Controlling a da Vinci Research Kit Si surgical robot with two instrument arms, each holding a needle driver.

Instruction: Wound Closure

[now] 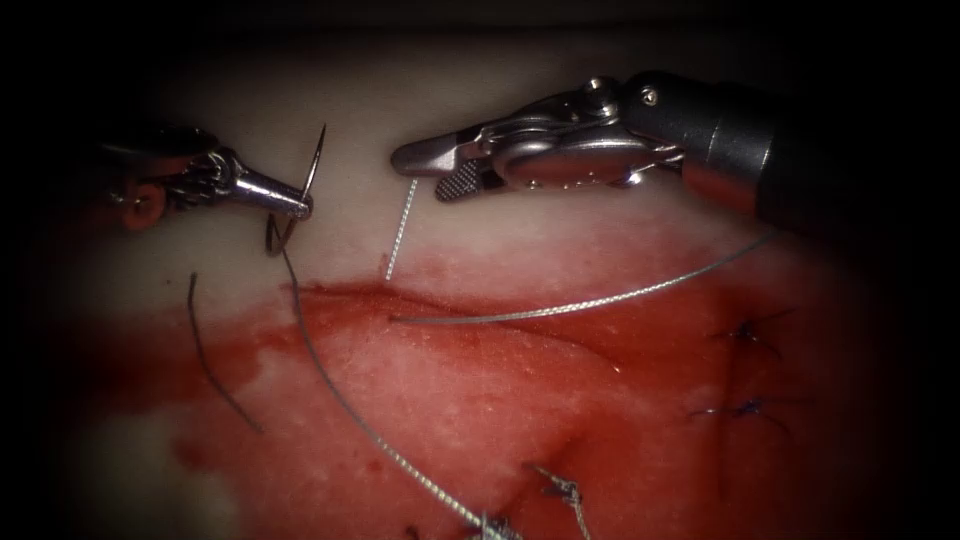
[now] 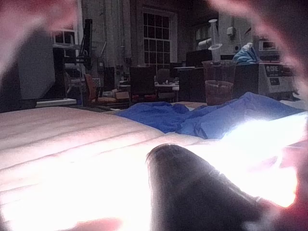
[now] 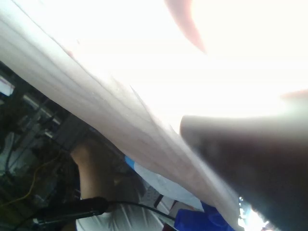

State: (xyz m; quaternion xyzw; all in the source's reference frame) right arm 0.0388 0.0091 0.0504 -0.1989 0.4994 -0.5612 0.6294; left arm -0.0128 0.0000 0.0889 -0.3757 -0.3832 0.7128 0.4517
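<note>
Endoscope overhead-front (wrist views close)

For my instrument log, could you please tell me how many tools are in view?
2. The left tool, upper left of the cut, holds the needle along its rear half, clear of the tissue; the right tool, above the cut, is open, holding nothing.

The endoscope view is dim, with a heavy dark vignette around the tissue [image 1: 470,400], which is lit at its centre; highlights glint on the right claw [image 1: 440,172]. Both wrist views are blown out by glare on the tissue, with blurred dark shafts.
</note>
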